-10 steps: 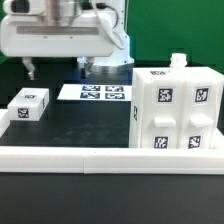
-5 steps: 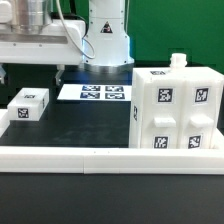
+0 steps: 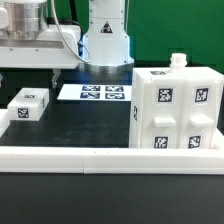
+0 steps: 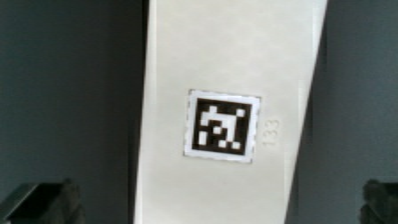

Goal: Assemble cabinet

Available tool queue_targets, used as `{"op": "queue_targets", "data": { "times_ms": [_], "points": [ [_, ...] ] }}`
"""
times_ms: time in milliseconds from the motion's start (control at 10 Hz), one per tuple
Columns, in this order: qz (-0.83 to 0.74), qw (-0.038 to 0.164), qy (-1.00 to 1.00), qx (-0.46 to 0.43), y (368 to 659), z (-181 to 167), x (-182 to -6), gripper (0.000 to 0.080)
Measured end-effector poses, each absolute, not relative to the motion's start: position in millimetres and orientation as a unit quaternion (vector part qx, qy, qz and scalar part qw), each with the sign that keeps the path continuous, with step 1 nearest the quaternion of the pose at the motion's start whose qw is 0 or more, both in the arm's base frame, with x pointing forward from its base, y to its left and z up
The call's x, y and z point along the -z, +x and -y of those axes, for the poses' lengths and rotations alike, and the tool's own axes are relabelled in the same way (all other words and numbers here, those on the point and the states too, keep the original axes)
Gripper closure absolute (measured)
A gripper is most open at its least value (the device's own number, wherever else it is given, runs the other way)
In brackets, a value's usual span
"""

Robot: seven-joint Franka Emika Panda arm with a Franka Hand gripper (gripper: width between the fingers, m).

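**Cabinet body** [image 3: 175, 105]: large white tagged box, upright on the counter [image 3: 90, 125] at the exterior view's right, just behind the near rail [image 3: 100, 157].
**Small tagged white block** [image 3: 28, 105]: exterior view's left, well apart from the body.
**Marker board** [image 3: 95, 92]: flat, far centre.
**Long white panel** [image 4: 231, 60]: carries one tag [image 4: 222, 125] and is the small block's top seen in the wrist view, lying beneath the claw [image 4: 210, 205].
**Claw:** jaws fully apart, nothing held. The fingertips [image 4: 45, 202] flank the panel's long edges.
**Handling note:** the step is probably a pick of the panel. Descend centred near the tag, square to the edges, and close evenly so the panel does not skew.
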State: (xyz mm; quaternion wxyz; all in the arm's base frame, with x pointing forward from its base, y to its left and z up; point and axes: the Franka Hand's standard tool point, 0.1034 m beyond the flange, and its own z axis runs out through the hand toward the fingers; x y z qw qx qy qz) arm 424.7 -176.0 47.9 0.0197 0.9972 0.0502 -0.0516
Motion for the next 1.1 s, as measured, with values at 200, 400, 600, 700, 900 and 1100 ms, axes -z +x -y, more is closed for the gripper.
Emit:
{"op": "queue_targets", "data": {
  "times_ms": [200,400,600,700,900,1100],
  "points": [
    [-0.054,0.02,0.997,0.056,421,176,-41.6,0.0002],
    [-0.058,0.021,0.996,0.061,417,178,-34.5,0.0002],
    [-0.059,0.024,0.996,0.066,413,179,-23.1,0.0002],
    [-0.061,0.023,0.995,0.07,411,178,-19.5,0.0002],
    [-0.061,0.023,0.995,0.076,406,178,-12.3,0.0002],
    [-0.062,0.023,0.995,0.075,409,178,-14.5,0.013]
  ]
}}
